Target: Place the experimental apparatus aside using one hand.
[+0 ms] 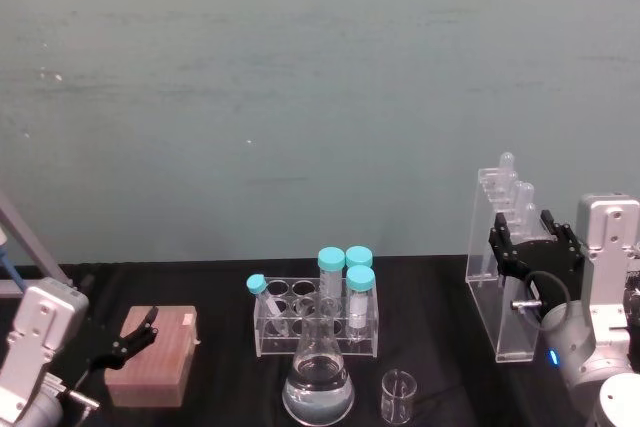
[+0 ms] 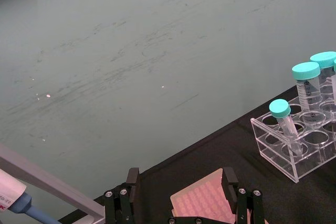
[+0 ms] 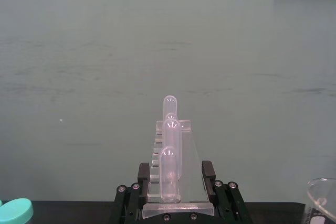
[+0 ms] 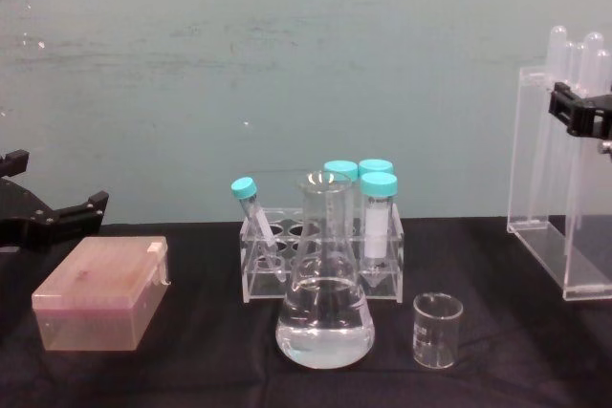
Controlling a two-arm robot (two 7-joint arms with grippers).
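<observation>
The tall acrylic stand (image 1: 497, 282) with long tubes rests at the table's far right. My right gripper (image 1: 534, 245) is shut on its upper part, and the right wrist view shows the stand (image 3: 174, 150) held between the two black fingers (image 3: 144, 176). The conical flask (image 1: 318, 383) with clear liquid stands at the front centre, also seen in the chest view (image 4: 324, 324). Just right of it is the small beaker (image 1: 398, 397), which the chest view shows too (image 4: 438, 332). My left gripper (image 1: 138, 333) hangs open at the far left.
A clear rack (image 1: 315, 315) of teal-capped tubes stands behind the flask. A pink lidded box (image 1: 152, 357) lies under the left gripper's fingertips. A pipette (image 2: 11, 199) on a grey bar is at the far left. The teal wall is close behind the table.
</observation>
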